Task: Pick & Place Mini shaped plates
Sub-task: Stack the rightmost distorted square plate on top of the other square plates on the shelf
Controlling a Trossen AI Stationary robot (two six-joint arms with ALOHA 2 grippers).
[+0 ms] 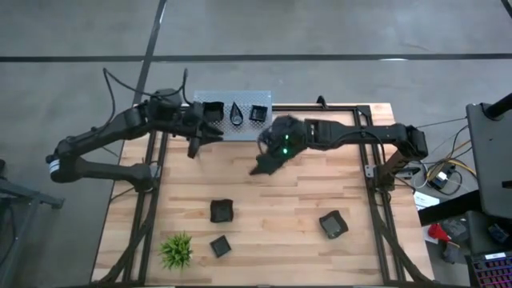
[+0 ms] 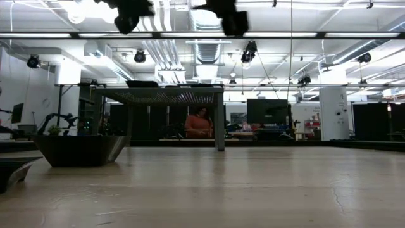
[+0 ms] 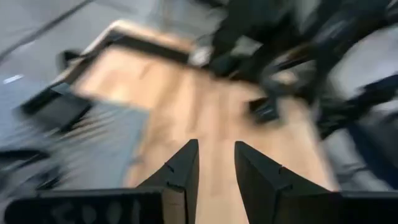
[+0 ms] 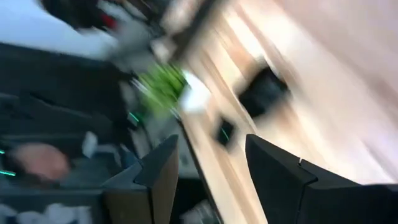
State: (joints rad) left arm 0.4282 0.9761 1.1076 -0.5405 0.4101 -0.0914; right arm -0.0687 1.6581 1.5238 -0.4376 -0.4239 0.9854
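Three small black dishes lie on the wooden table: a square one [image 1: 222, 210], a smaller one [image 1: 221, 246] and another [image 1: 334, 225]. Three more sit on a grey tray [image 1: 272, 100] at the far edge: two square [image 1: 212, 110] [image 1: 258, 113] and a teardrop [image 1: 237, 113]. My left gripper [image 1: 200, 142] [image 3: 216, 146] hovers open just near of the tray's left end, empty. My right gripper [image 1: 262, 166] [image 4: 211, 140] hangs open over the table's middle, holding nothing. In the low view one dish [image 2: 79, 150] rests on its base at the left.
A small spiky green plant [image 1: 177, 250] stands at the near-left corner, beside the smallest dish. Black frame rails [image 1: 152, 192] run along the table's left and right sides. Bare wood [image 1: 276, 208] lies between the loose dishes. A person [image 2: 199, 123] sits far off in the room.
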